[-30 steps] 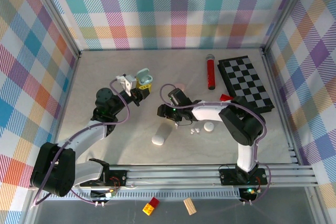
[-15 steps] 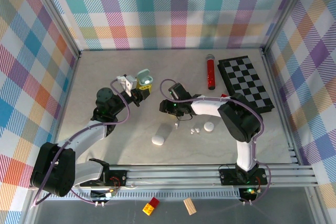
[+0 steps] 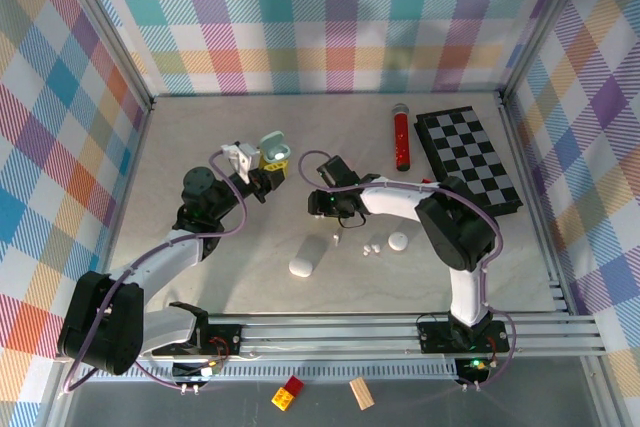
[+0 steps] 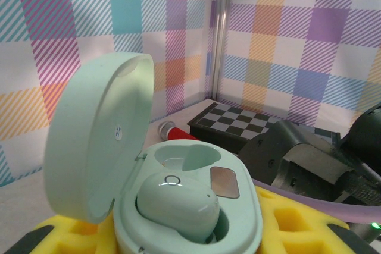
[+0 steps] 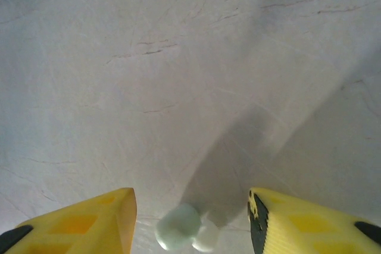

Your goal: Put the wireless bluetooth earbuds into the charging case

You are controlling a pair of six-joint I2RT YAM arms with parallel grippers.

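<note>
Item: green case (image 4: 244, 212), lid up, clamped in our left gripper (image 3: 266, 169); one earbud (image 4: 178, 203) seated, other socket empty. Second earbud (image 5: 178, 227) on the table (image 5: 178, 57), untouched between the parted jaws of our right gripper (image 5: 190, 212). Step, we judge: pickup. Next: close, lift, carry to case.

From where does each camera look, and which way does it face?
Top external: high behind the bases, facing down on the table; left arm and right arm show.
Left wrist: on the left arm, facing across the open green case in the left tool toward the chessboard; yellow fingers show.
Right wrist: facing down at the table; right tool's fingers flank a green earbud.
Shared: top and left wrist both show the case and chessboard.
</note>
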